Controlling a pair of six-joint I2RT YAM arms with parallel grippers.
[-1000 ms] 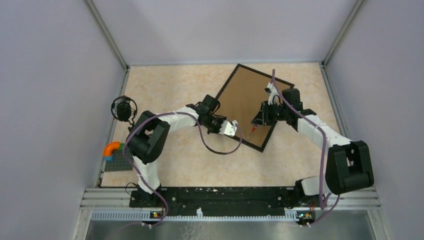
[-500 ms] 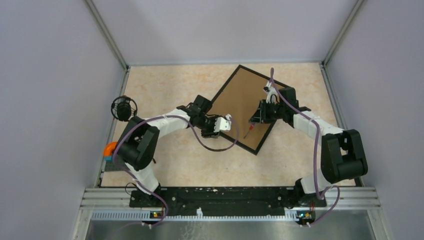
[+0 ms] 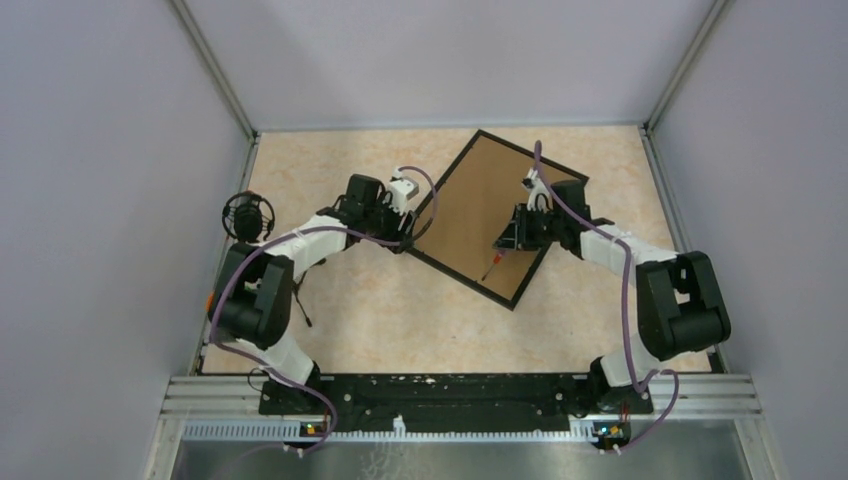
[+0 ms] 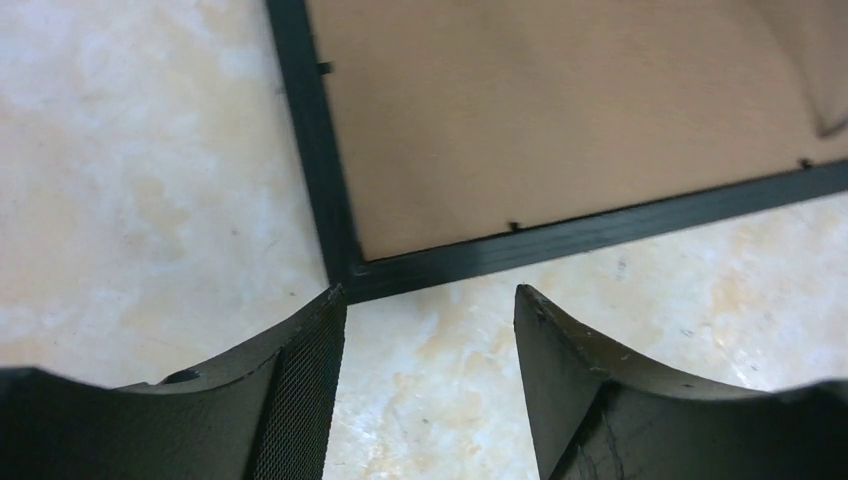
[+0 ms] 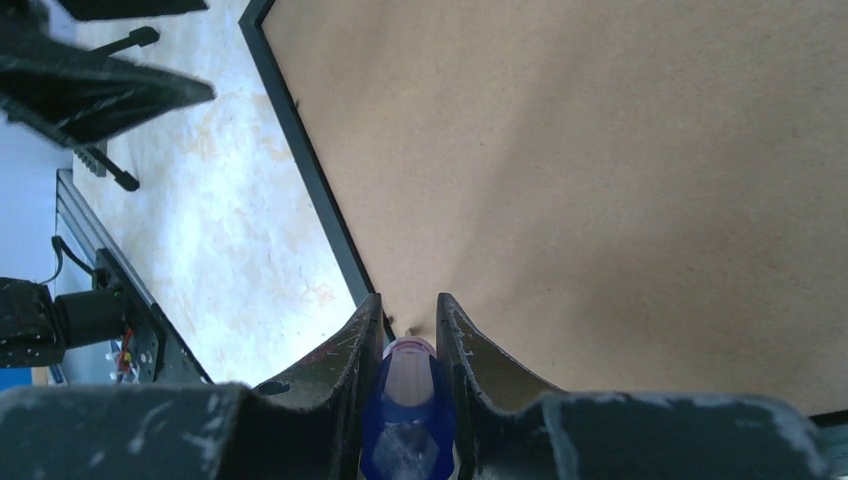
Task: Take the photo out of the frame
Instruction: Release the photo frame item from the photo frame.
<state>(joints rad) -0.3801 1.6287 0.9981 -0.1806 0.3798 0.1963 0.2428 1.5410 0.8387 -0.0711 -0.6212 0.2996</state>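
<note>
- Brown board and black rim are all you can see of the frame point(image 3: 468, 205). It lies back-up and slantwise on the table point(image 3: 350, 320), out between your two arms. The back is the side that opens, so it is lying the right way for this job.
- The photo shows in no view. I judge it is under the board, face down.
- Your left gripper point(image 4: 430, 300) sits low at the frame's left corner, jaws apart with nothing between them. One fingertip is touching or just beside the black corner; I cannot tell which. It looks placed to grasp the frame.
- Your right gripper point(image 5: 408, 305) is clamped on a blue-handled tool point(image 5: 405, 410). From above, the tool's thin red end points across the board toward the frame's near edge.
- That slim tip suits the small black tabs point(image 4: 513, 226) along the inner rim, which seem to hold the board in. The fingers look too thick to get at them.
- The board appears flush in the rim, so I judge you are early in the task, with the tabs yet to be worked.
- A push from the tool could skid the frame, so keep the left side firm.
</note>
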